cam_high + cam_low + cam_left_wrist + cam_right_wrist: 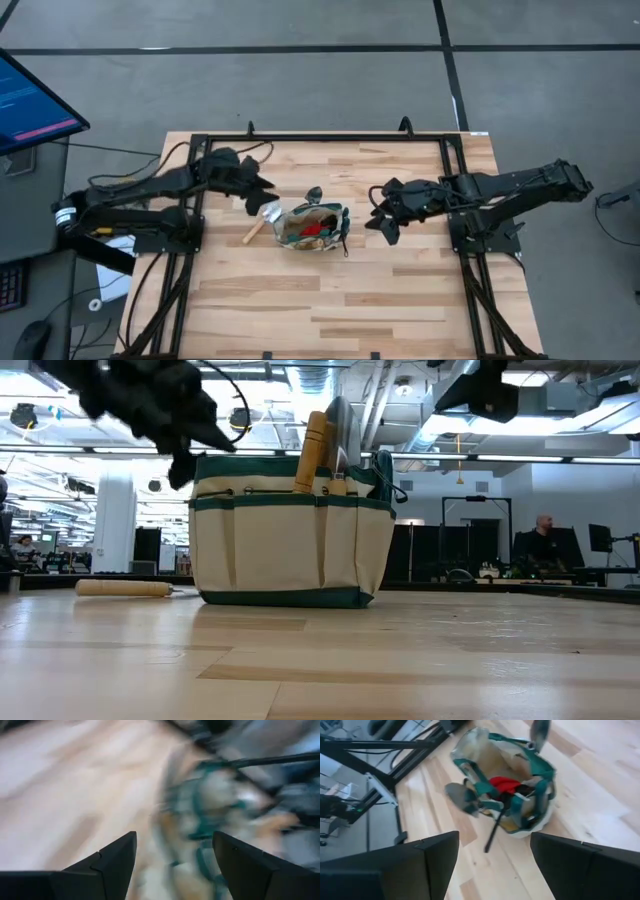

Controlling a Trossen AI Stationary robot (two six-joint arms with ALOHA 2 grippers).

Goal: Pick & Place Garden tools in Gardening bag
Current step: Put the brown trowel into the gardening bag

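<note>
The gardening bag (312, 227), beige with green trim, stands on the table's middle; it also shows in the low view (290, 540) and the right wrist view (505, 790). Inside it lie a red glove (504, 784) and trowels, one wooden handle (313, 450) sticking up above the rim. Another trowel (255, 228) lies flat on the table at the bag's left end, its handle (125, 588) pointing away from the bag. My left gripper (262, 190) hangs open above that trowel, its fingers (117, 857) apart and nothing between them. My right gripper (380, 215) is open, raised right of the bag.
Black frame rails (320, 138) run along the table's far edge and both sides near the arm bases. Bare wood (330, 310) spreads in front of the bag toward the near edge. A dark strip (492, 832) sticks out from the bag's right end into the air.
</note>
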